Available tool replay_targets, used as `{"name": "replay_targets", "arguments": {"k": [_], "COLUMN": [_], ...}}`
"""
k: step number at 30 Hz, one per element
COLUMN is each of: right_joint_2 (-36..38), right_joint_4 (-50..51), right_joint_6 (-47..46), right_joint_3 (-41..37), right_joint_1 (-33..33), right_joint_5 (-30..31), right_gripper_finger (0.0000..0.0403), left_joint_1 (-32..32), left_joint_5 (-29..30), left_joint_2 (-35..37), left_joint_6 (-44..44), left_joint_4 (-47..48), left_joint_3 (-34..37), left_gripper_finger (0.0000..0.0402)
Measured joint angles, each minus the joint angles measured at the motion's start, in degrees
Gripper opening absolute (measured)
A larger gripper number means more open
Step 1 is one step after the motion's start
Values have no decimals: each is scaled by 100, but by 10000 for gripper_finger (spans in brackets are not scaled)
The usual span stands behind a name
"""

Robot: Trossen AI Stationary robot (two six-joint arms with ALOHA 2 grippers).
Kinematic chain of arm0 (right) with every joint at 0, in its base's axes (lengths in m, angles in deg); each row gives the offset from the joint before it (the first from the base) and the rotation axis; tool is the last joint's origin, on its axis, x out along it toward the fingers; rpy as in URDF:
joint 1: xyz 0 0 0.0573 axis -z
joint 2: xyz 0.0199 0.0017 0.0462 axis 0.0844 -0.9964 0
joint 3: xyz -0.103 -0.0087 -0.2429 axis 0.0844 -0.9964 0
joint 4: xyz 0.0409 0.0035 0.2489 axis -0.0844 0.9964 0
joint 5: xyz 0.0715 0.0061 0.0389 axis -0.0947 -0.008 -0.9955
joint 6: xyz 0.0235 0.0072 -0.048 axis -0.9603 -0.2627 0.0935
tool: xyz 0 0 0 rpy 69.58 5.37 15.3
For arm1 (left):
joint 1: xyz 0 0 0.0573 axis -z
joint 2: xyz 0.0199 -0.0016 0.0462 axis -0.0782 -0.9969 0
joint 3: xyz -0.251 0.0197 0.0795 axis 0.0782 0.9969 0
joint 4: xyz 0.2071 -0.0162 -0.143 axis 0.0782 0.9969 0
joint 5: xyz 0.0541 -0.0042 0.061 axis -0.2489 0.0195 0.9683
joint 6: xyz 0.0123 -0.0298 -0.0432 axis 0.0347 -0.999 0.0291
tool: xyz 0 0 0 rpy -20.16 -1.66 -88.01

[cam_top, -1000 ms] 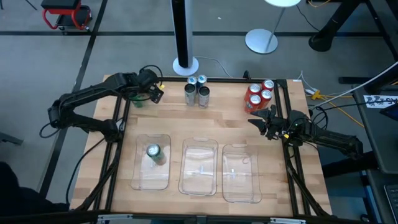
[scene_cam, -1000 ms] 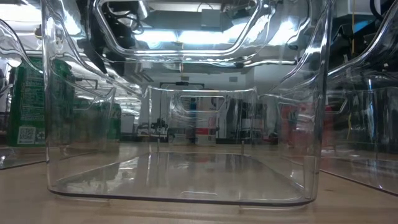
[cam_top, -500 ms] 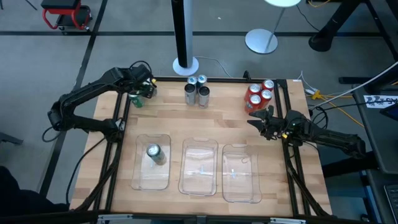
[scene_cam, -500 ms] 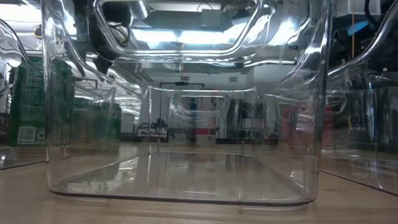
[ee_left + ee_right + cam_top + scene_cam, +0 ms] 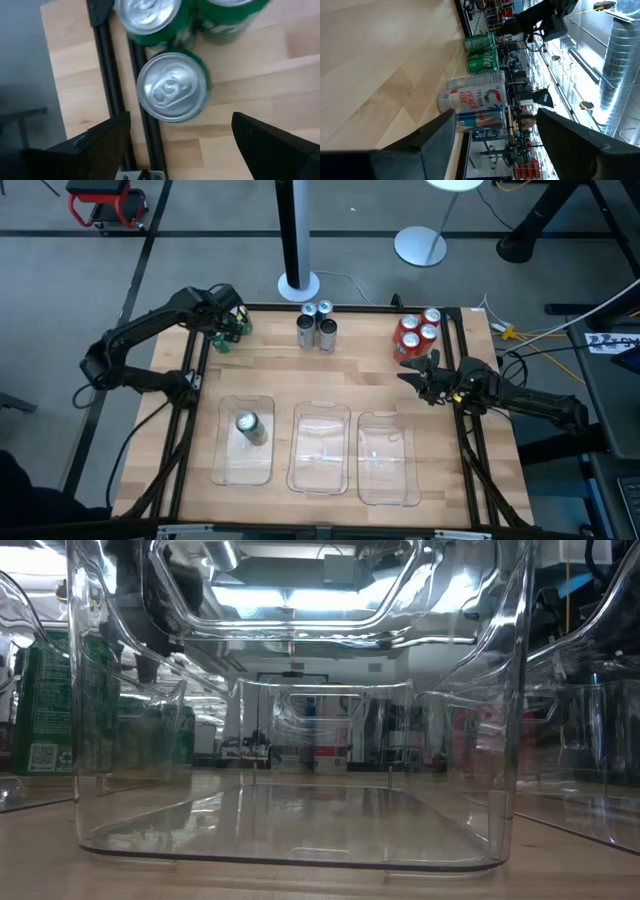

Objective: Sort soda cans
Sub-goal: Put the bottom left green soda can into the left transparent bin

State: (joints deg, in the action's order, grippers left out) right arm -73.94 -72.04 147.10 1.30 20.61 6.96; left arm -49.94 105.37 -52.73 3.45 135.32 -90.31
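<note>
We hold the left end effector (image 5: pixel 172 145), fingers spread, above the green cylindrical soda cans (image 5: pixel 172 86) at the wooden surface's (image 5: pixel 340 375) far-left corner, aligned for descent; the right end effector (image 5: pixel 418 372) waits open.

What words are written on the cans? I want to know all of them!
"CELSIUS" and "PEACH VIBE": on the silver can, seen past the right gripper.
Green cans: "Sprite", only partly readable.
Green can in tray: small print and a square code, unreadable.
Red cans: too small.
</note>
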Motion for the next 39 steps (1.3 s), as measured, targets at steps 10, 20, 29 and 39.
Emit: {"name": "replay_targets", "arguments": {"k": [10,20,29,39], "right_joint_2": [2,0,0,0], "right_joint_4": [-7,15,15,11], "right_joint_6": [0,0,0,0], "right_joint_3": [0,0,2,2], "right_joint_1": [0,0,-2,-2], "right_joint_5": [0,0,2,2], "right_gripper_finger": [278,278,278,278], "left_joint_1": [-432,-725,-725,-721], "left_joint_5": [-37,-555,-169,-160], "left_joint_2": [-8,-4,0,3], "left_joint_6": [298,431,403,409], "left_joint_4": [-352,-633,-1143,-1130], "left_joint_3": [79,169,648,659], "left_gripper_finger": [336,336,336,336]}}
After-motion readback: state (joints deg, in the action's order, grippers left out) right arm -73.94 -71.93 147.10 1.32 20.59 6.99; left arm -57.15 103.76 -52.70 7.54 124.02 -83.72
